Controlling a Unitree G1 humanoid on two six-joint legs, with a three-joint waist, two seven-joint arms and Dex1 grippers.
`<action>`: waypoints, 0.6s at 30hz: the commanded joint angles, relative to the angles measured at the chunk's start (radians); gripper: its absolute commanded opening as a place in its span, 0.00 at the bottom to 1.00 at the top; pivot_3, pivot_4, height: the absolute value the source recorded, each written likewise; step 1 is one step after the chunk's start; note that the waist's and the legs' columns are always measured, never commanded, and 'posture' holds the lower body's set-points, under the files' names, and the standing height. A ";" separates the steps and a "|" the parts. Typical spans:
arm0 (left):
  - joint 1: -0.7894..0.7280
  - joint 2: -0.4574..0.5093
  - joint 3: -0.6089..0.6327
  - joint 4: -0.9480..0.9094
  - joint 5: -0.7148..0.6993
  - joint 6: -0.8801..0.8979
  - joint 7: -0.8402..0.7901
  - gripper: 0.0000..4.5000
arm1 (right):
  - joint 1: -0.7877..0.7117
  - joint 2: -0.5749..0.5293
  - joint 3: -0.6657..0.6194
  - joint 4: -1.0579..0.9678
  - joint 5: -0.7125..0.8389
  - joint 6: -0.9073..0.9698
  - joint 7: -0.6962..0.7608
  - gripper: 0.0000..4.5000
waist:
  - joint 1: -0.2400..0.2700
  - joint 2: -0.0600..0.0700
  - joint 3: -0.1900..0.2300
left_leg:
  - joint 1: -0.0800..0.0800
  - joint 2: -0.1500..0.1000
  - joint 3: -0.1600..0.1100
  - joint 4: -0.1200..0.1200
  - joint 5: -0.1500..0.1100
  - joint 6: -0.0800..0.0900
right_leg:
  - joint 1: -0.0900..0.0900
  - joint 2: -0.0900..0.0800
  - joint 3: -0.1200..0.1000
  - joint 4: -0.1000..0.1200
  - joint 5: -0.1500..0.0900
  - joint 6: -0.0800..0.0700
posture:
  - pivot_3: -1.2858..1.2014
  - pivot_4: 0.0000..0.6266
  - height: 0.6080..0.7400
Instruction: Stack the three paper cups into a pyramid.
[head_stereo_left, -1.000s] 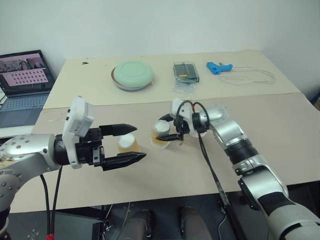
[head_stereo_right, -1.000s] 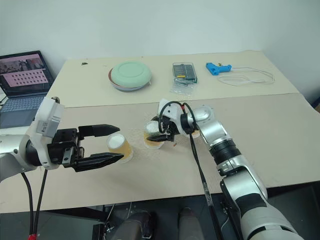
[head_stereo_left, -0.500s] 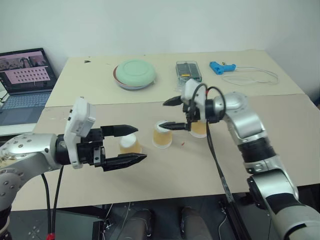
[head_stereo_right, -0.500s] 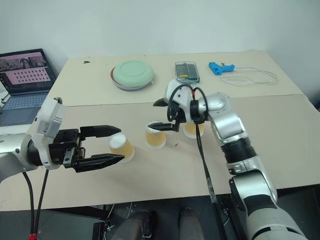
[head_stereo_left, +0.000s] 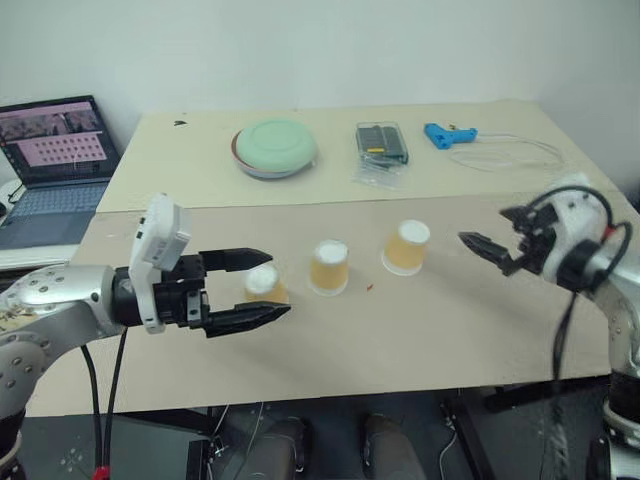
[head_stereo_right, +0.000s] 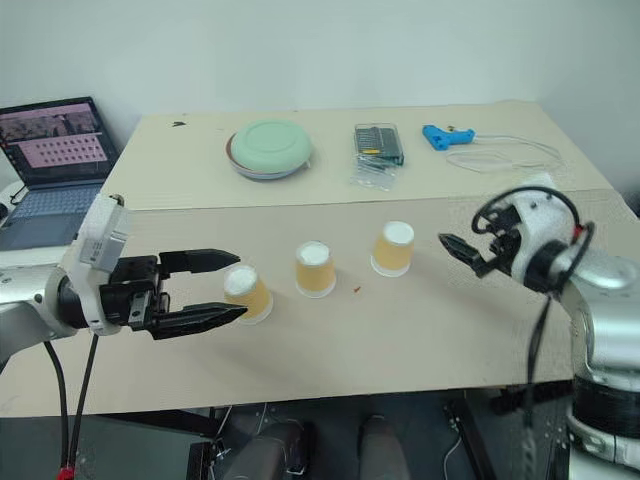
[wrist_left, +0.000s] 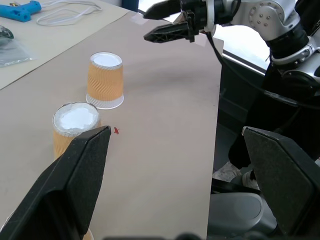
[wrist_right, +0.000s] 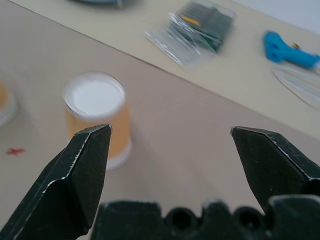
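Your left gripper (head_stereo_left: 255, 287) is hanging with its jaws spread wide and empty, the nearest paper cup (head_stereo_left: 265, 285) sitting upside down on the desk (head_stereo_right: 330, 340) just beyond its tips. Your right gripper (head_stereo_left: 492, 240), jaws released, is swinging away after setting down the middle cup (head_stereo_left: 329, 267); the far cup (head_stereo_left: 406, 247) now stands well clear of its jaws. All three are standing apart in a row, so no pyramid yet. The right wrist view is showing the far cup's white base (wrist_right: 97, 97) beyond the left finger's tip.
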 joint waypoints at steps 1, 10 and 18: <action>-0.034 -0.008 -0.004 0.008 0.008 -0.023 -0.012 1.00 | 0.010 0.049 0.106 -0.097 0.004 0.005 -0.068 0.99 | -0.012 0.000 0.000 | 0.001 0.001 0.002 0.000 0.000 0.000 | 0.000 -0.001 0.000 0.000 0.000 0.000 | 0.52 0.24 0.91; -0.060 -0.013 -0.003 0.018 -0.002 -0.011 -0.014 1.00 | -0.024 0.115 0.179 -0.047 0.007 -0.036 -0.149 0.99 | -0.004 -0.002 0.001 | 0.001 0.004 0.010 0.000 -0.002 0.003 | -0.001 0.000 -0.005 -0.001 0.003 -0.002 | 0.52 0.24 0.91; -0.051 -0.009 0.012 0.007 -0.007 -0.009 -0.001 1.00 | -0.099 0.143 0.224 0.053 -0.007 -0.085 -0.181 0.99 | -0.007 -0.002 0.001 | 0.002 0.004 0.012 0.000 -0.002 0.003 | -0.001 0.001 -0.004 -0.001 0.005 -0.004 | 0.52 0.24 0.91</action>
